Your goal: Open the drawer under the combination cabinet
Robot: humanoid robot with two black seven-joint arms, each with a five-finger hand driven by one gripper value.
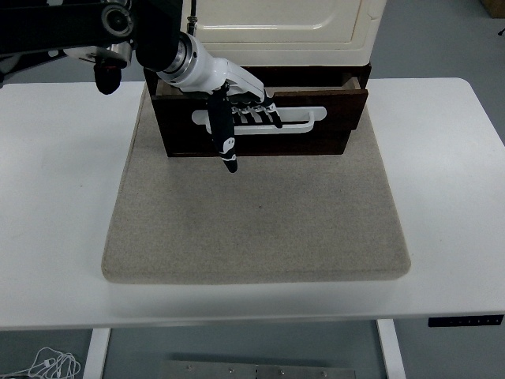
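- A single head view looks forward and down from high on the robot's side of the flat white table (442,197), whose near edge runs across the bottom.
- It stands far enough back to take in the whole square grey felt mat (252,229) and floor beneath.
- The cream-and-dark-brown wooden cabinet (316,79) is cut off at the top edge.
- No second view shares the scene.

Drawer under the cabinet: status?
Left hand hooked in the white handle, thumb hanging free. Drawer partly out of the cabinet. Grey mat ahead bare, nothing blocking. Right arm out of view.
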